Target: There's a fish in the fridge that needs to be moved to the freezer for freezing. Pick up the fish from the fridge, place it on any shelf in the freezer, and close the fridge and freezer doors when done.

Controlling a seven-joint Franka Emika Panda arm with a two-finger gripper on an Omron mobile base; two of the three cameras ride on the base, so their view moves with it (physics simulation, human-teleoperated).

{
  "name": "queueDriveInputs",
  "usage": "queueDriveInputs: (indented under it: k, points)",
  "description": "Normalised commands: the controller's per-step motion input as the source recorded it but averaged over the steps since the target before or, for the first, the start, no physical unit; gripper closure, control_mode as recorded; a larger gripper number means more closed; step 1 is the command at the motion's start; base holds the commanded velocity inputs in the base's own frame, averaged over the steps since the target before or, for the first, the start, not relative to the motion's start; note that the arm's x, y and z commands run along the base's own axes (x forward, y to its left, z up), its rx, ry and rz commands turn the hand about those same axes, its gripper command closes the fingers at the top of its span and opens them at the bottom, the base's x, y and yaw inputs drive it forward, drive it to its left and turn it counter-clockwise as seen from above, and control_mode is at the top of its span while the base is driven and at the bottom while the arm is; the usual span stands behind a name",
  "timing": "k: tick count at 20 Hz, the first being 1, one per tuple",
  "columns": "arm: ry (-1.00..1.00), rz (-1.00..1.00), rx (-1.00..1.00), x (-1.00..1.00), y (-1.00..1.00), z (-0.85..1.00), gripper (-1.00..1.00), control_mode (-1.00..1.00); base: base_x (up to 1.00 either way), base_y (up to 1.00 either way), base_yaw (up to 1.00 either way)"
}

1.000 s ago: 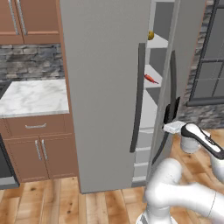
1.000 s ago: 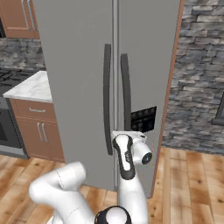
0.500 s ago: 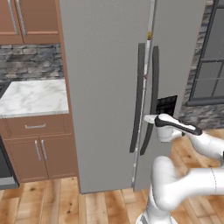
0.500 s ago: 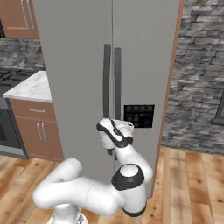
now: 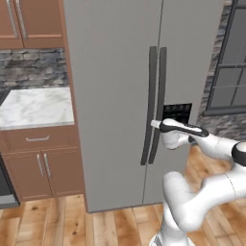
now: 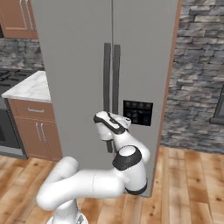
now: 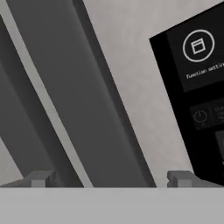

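Both tall grey doors stand shut: the plain fridge door [image 5: 110, 96] on the left and the freezer door [image 5: 192, 57] with its black dispenser panel [image 5: 177, 112] on the right. The fish is hidden behind them. My gripper [image 5: 155, 125] reaches in from the right at the dark bar handles [image 5: 161, 96], just below the panel. In the hand view my gripper [image 7: 111, 178] is open, its fingertips [image 7: 41, 178] astride the freezer door's handle [image 7: 100, 109] with gaps on both sides, the dispenser panel [image 7: 197, 87] to the right. The hand [image 6: 109, 124] sits against the handles [image 6: 116, 74].
A marble counter [image 5: 33, 103] over wooden cabinets [image 5: 38, 168] adjoins the fridge on the left, with a stove edge [image 6: 8, 78] beyond. A stone wall [image 6: 197, 65] and a window [image 5: 230, 72] lie to the right. Wooden floor [image 6: 188, 192] is open in front.
The freezer door, open a second ago with the fish showing on a shelf, has swung shut. My gripper followed it round to the handles.
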Motion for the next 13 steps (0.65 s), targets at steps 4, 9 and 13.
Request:
queueDriveInputs:
  k: [4, 9, 13]
  points:
    - [0.00, 0.22, 0.11, 0.88, 0.00, 0.00, -1.00, -1.00, 0.00, 0.00, 0.00]
    - [0.00, 0.40, 0.14, 0.99, -0.16, 0.00, -1.00, -1.00, 0.00, 0.00, 0.00]
    - [-0.02, 0.56, 0.13, 0.98, -0.43, 0.00, -1.00, -1.00, 0.00, 0.00, 0.00]
